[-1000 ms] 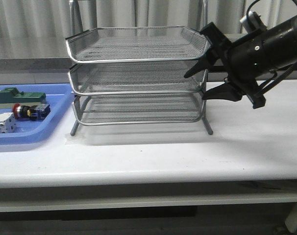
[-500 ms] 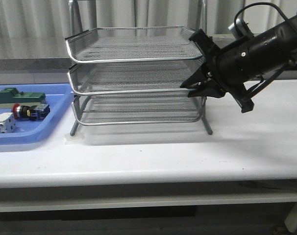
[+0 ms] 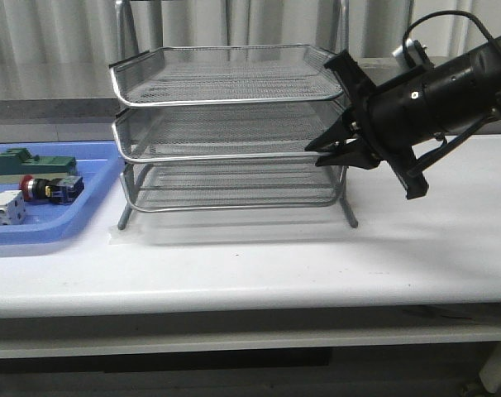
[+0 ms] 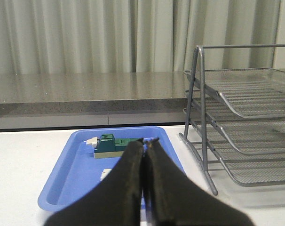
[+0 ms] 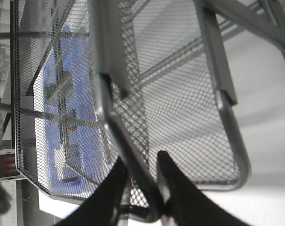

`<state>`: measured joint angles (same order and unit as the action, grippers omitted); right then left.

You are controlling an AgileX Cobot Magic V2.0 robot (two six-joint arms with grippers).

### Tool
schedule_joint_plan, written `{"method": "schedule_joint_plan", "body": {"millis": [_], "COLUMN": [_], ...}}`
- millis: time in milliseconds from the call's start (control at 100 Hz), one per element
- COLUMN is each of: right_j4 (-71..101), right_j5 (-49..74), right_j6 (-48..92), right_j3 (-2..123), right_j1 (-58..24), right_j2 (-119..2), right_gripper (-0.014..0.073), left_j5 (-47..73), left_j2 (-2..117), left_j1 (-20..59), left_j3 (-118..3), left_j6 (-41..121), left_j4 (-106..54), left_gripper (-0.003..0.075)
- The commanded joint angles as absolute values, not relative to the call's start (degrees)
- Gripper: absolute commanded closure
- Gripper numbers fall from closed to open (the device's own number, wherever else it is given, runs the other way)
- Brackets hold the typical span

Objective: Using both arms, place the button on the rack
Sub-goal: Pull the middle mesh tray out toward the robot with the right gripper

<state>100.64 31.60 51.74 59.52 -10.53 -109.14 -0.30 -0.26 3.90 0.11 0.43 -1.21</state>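
The button (image 3: 42, 188), red-headed with a blue and yellow body, lies in the blue tray (image 3: 93, 178) at the left. The silver three-tier wire rack (image 3: 226, 107) stands mid-table. My right gripper (image 3: 314, 155) reaches in from the right at the corner of the middle tray; in the right wrist view the gripper (image 5: 141, 160) is shut on that tray's metal rim (image 5: 133, 160), one finger on each side. My left gripper (image 4: 146, 141) is shut with nothing in it, held level well back from the blue tray (image 4: 72, 160) and hiding the button. It does not show in the front view.
A green block (image 3: 31, 163) and a white block (image 3: 4, 208) share the blue tray with the button. In the left wrist view the rack (image 4: 246, 99) stands right of the tray, with a grey ledge and curtains behind. White tabletop (image 3: 259, 256) lies before the rack.
My right gripper swung left to the rack's middle tray and narrowed from wide open to shut on its rim. The button and the tray have not moved.
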Motion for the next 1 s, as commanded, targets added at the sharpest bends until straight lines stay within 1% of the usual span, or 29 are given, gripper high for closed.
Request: {"method": "schedule_joint_plan", "body": {"millis": [0, 170, 360, 740, 910, 990], "right_j4": [99.62, 99.62, 99.62, 99.62, 99.62, 99.62], "right_j5": [35.5, 36.49, 36.21, 35.73, 35.46, 34.8], "right_j6": [53.13, 55.9, 59.26, 61.14, 61.46, 61.53], "right_j3": [58.46, 54.04, 47.57, 34.17, 30.36, 29.74], "right_j1": [-10.67, -10.67, -10.67, -10.67, -10.67, -10.67], "right_j2": [-105.96, -104.4, -98.08, -86.33, -82.97, -81.95], "right_gripper": [0.0615, 0.0615, 0.0615, 0.0615, 0.0615, 0.0599], "left_j5": [-5.16, -5.16, -5.16, -5.16, -5.16, -5.16], "left_j2": [-2.21, -2.21, -2.21, -2.21, -2.21, -2.21], "left_j1": [3.9, 3.9, 3.9, 3.9, 3.9, 3.9], "left_j3": [2.73, 2.73, 2.73, 2.73, 2.73, 2.73], "left_j6": [0.0, 0.0, 0.0, 0.0, 0.0, 0.0], "left_j4": [-1.3, -1.3, -1.3, -1.3, -1.3, -1.3], "left_gripper": [0.0741, 0.0741, 0.0741, 0.0741, 0.0741, 0.0741]}}
